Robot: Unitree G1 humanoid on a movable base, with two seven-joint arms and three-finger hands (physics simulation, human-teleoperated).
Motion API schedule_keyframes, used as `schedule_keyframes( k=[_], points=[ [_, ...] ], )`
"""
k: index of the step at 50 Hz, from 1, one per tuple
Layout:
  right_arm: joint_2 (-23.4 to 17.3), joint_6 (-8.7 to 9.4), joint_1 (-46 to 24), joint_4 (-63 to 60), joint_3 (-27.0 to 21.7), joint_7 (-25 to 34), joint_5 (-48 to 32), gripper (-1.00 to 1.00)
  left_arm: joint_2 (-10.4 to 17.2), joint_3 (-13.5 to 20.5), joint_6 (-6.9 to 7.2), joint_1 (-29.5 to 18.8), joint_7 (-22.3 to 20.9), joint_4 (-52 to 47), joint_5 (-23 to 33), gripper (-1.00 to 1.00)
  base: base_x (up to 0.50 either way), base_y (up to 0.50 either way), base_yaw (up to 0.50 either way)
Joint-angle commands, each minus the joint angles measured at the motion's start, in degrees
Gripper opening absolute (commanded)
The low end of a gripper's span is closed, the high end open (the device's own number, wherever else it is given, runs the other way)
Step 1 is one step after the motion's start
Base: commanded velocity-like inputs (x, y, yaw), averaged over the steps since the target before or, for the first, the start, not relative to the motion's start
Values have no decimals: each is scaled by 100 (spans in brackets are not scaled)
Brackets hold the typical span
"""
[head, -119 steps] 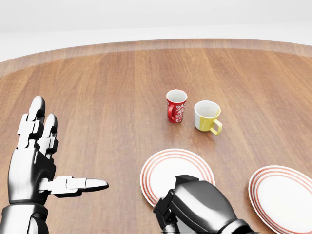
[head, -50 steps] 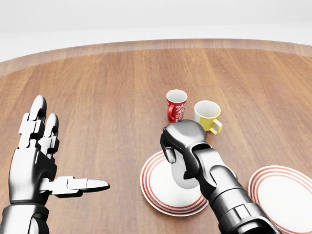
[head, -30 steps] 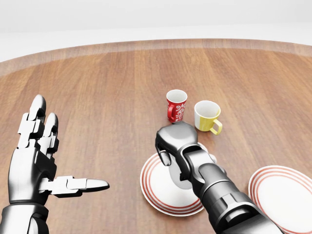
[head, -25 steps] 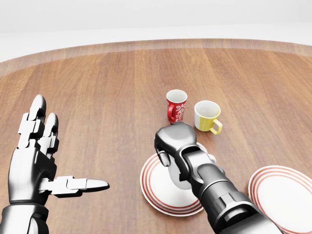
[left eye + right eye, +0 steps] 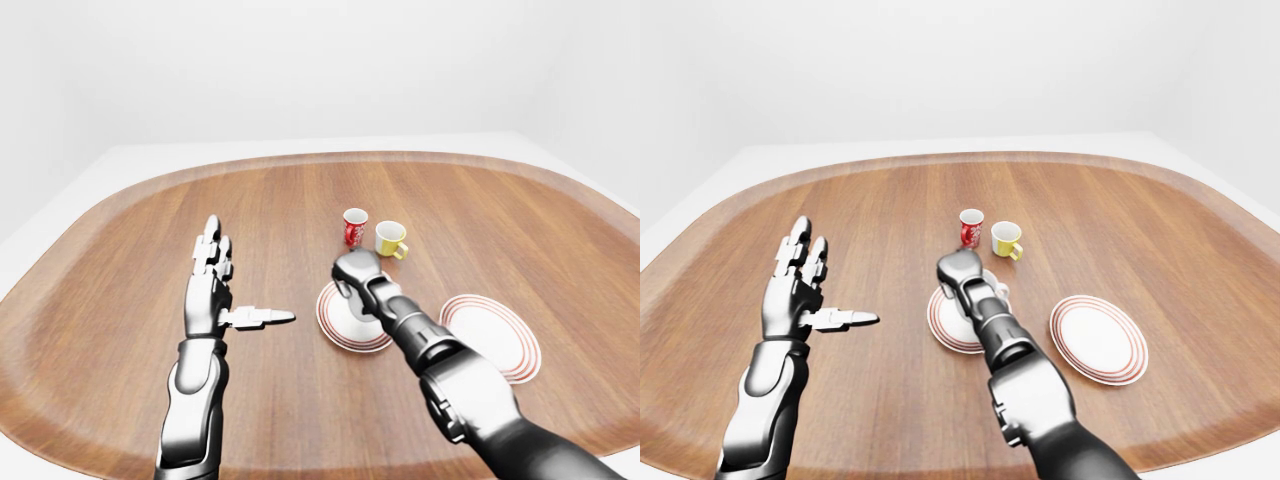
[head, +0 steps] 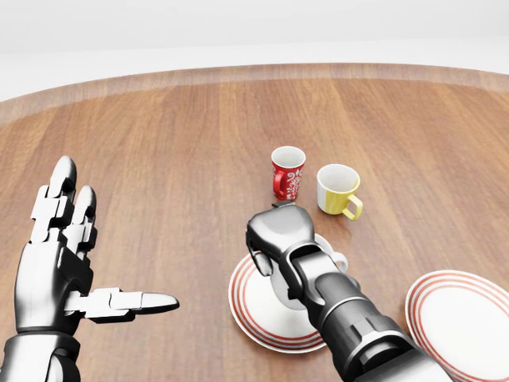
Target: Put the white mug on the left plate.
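As the right hand has sunk lower over the left plate than half a second ago, fingers curled around the white mug, the placing looks nearly done, while the left hand stays spread open and empty. The arm hides most of the mug, so whether it touches the plate is unclear; beyond stand the red cup and yellow mug on the worktop.
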Motion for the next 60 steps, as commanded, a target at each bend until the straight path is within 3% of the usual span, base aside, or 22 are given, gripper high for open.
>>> schedule_keyframes(
  k=[1, 50, 53, 54, 57, 58, 60],
  points=[
    [40, 0, -10, -6, 30, -72, 108, -100, 0, 1, 0, -1, 2, 2, -2, 99, 0, 0, 0],
    [147, 0, 172, 27, 107, -403, -93, -100, 1, 13, 0, 8, 4, -101, -21, 99, 0, 0, 0],
    [142, 0, 161, 30, 90, -398, -86, -79, 2, 21, 0, 12, 2, -76, -24, 99, 0, 0, 0],
    [134, 0, 161, 36, 79, -393, -77, -51, 3, 22, 0, 12, 2, -74, -23, 99, 0, 0, 0],
    [118, 0, 178, 47, 95, -406, -107, -31, 3, 26, 0, 8, 4, -74, -27, 99, 0, 0, 0],
    [111, 0, 199, 56, 88, -403, -103, -8, 4, 24, 0, 7, 5, -69, -24, 99, 0, 0, 0],
    [101, 0, 232, 68, 97, -406, -124, 11, 4, 24, 0, 5, 5, -70, -24, 100, 0, 0, 0]
  ],
)
